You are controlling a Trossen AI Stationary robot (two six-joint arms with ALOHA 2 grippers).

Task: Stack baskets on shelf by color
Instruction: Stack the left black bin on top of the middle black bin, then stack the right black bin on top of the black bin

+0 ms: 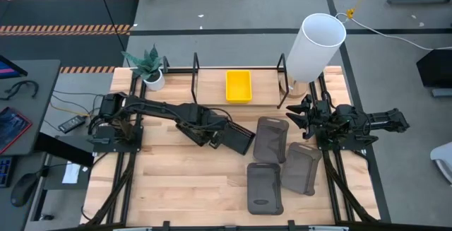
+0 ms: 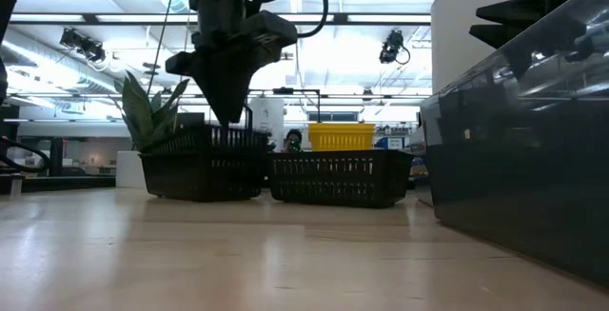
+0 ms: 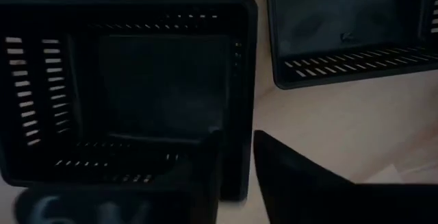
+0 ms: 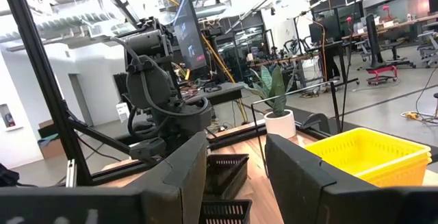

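My left gripper [image 1: 212,133] [image 2: 228,121] points down at a small black slatted basket [image 3: 123,87] [image 2: 205,164] and is partly open above its wall. A second black basket [image 3: 349,32] [image 2: 338,178] sits right beside it on the table. Yellow baskets [image 1: 238,86] [image 4: 373,152] sit nested on the black rod shelf [image 1: 195,68] at the far edge. Three dark grey baskets [image 1: 272,139] [image 1: 304,167] [image 1: 265,187] lie on the table's right half. My right gripper [image 1: 296,114] [image 4: 236,142] hovers open near the shelf's right end and touches nothing. My left gripper holds nothing and is above one side wall of the black basket, near a corner. Both fingers are above the basket's rim. The fingers come from above, pointing down. The basket sits level on the table.
A tall white cylinder [image 1: 314,44] stands at the shelf's right end, and a potted plant [image 1: 150,65] stands at its left end. One grey basket [image 2: 523,140] fills the right of the low view. Bare wood lies on the table's near left part [image 1: 176,181].
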